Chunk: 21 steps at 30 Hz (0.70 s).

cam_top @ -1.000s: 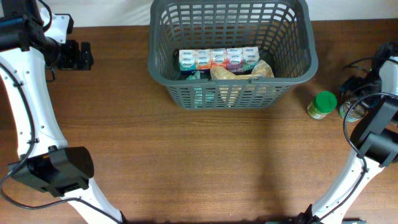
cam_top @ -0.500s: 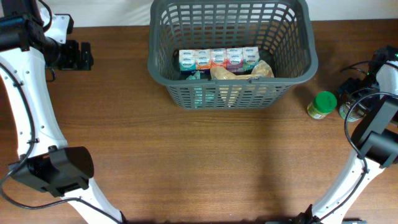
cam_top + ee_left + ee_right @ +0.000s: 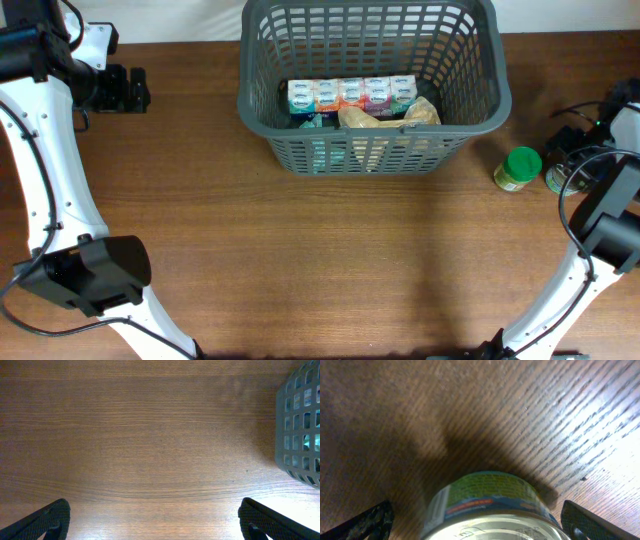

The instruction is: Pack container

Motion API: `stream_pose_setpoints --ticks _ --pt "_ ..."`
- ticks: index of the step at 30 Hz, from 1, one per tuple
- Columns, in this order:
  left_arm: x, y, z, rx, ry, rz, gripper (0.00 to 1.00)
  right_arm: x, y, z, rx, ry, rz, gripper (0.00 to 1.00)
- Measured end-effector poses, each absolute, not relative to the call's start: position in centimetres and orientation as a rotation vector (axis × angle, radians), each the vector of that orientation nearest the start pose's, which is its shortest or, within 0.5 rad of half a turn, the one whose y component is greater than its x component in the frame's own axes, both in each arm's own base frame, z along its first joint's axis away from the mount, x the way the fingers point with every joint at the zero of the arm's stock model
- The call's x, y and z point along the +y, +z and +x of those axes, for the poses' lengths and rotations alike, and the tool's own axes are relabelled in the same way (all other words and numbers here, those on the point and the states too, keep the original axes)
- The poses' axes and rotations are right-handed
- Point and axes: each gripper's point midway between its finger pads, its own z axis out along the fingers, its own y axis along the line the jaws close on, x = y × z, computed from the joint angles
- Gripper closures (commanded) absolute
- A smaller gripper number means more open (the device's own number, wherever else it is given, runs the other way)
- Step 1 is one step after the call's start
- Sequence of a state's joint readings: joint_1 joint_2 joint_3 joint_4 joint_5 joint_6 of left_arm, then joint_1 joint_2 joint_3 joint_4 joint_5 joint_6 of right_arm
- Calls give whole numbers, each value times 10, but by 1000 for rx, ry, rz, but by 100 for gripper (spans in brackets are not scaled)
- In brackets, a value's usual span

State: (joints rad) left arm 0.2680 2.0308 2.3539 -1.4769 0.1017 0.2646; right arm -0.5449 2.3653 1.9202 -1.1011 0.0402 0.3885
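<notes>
Dark brown wood-grain counter (image 3: pixel 320 260) fills the overhead view. A white backdrop (image 3: pixel 180 20) borders its far edge. Both wrist views show bright glare on the grain.

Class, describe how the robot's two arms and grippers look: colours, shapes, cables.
Both the left arm and right arm are slim white links joined by bulky black housings, with thin black cables looping alongside. The left gripper and right gripper have black, finely textured fingers.

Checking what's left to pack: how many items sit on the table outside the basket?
2: a green-lidded jar right of the basket, and a tin can beside it, at the right end effector.
</notes>
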Motion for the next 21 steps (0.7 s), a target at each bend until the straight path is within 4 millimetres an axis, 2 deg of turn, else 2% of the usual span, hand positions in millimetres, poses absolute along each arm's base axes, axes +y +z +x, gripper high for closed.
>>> stream_pose_setpoints --ticks 6,21 --pt "102 261 438 2713 18 25 1 -246 -1 383 2809 27 1400 1" --pt "102 261 438 2713 18 25 1 -246 -1 381 2826 34 1379 3"
